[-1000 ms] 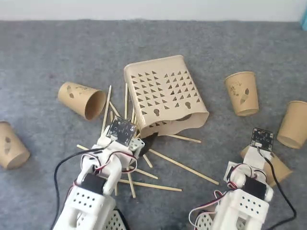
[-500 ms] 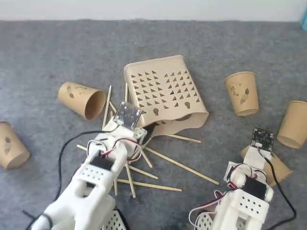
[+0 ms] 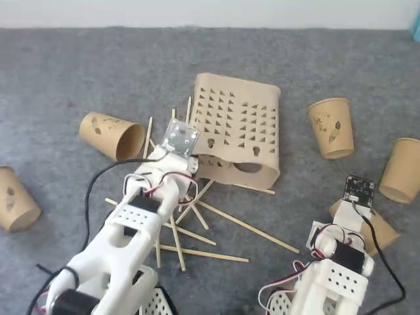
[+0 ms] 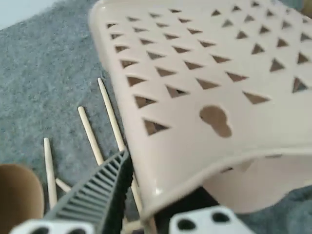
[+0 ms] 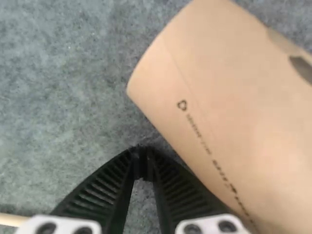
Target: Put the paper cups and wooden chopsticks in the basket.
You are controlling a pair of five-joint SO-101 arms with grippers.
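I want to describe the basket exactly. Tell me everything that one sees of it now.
The basket is beige and looks like plastic. Its upward wall has rows of triangular holes and some keyhole-shaped ones; the end nearer the arms shows a rounded cut-out. It lies tipped over on the grey carpet, with wooden chopsticks running under its edge. The left gripper holds its rim at one corner.

Both arms are white printed plastic with black servo blocks. The left arm (image 3: 131, 226), next to the basket (image 3: 239, 131), has a hole-dotted link, red and white wires, a looping black cable (image 3: 86, 216) and a silvery wrist board (image 3: 180, 138). The right arm (image 3: 338, 262), well apart from the basket, carries a black board (image 3: 359, 189); its fingers (image 5: 114, 187) are black and ribbed.
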